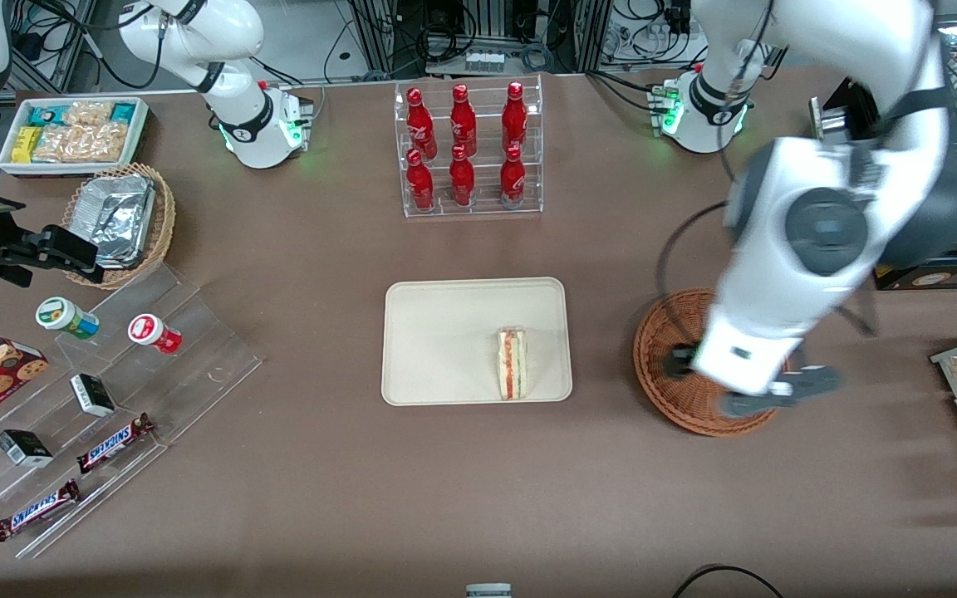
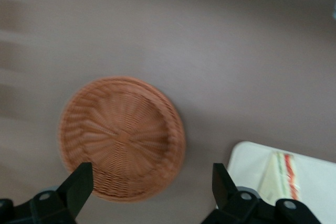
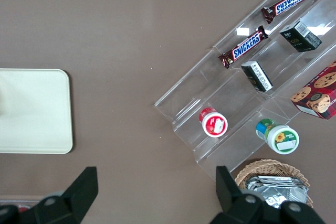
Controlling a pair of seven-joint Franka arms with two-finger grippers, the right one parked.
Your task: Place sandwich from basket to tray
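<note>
Sandwich (image 1: 511, 363) on tray (image 1: 437, 340); gripper (image 2: 149, 184) open above basket (image 2: 122, 137).

The working arm was motion-blurred and covered a good chunk of the basket (image 1: 663, 349). The wrist shot cut off most of the tray (image 2: 247, 163) and part of the sandwich (image 2: 283, 177). The gripper (image 2: 152, 187) over the basket only showed its finger ends.

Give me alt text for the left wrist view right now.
The open gripper hangs above the brown table, over the rim of the empty round wicker basket. Beside the basket, a corner of the cream tray shows with the wrapped sandwich lying on it.
</note>
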